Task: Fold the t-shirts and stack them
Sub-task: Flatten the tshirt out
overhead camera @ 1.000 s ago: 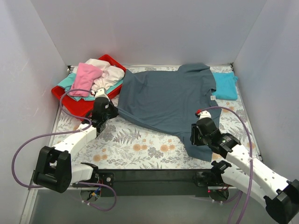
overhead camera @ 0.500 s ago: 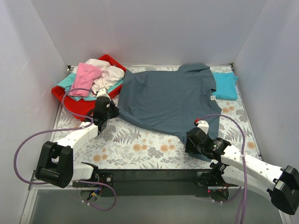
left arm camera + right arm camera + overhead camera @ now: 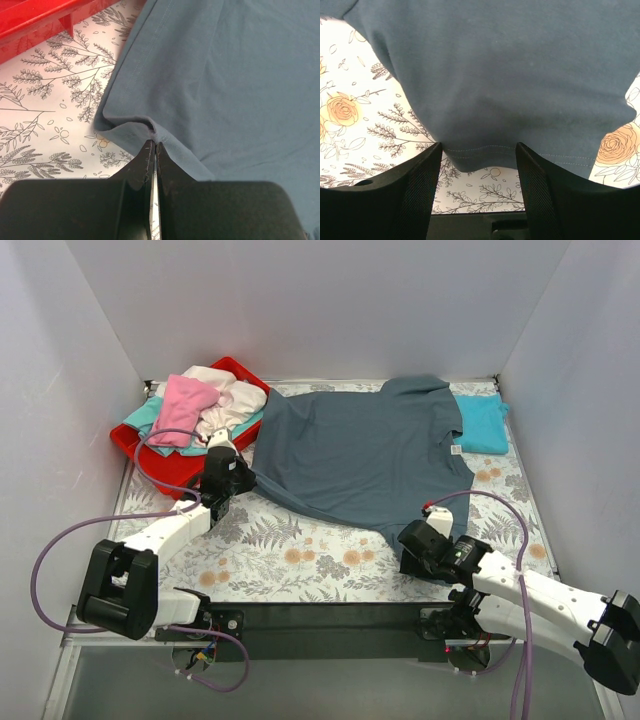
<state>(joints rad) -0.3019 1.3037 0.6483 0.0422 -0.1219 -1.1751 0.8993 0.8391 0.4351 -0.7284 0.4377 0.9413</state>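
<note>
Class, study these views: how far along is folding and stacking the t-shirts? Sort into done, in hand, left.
Done: the turquoise shirt looks folded at the far right. In hand: the grey-blue shirt lies spread flat; the left gripper pinches its edge, and the right gripper stands open at its near hem. Left: the pink shirt, cream shirt and teal shirt, heaped in the red tray.

No words, brand names, numbers or signs can be read in any of the views; the only label-like thing on the clothes is a small white tag point(image 3: 455, 450) on the slate grey-blue t-shirt point(image 3: 360, 455), too small for any print on it to be made out.
</note>
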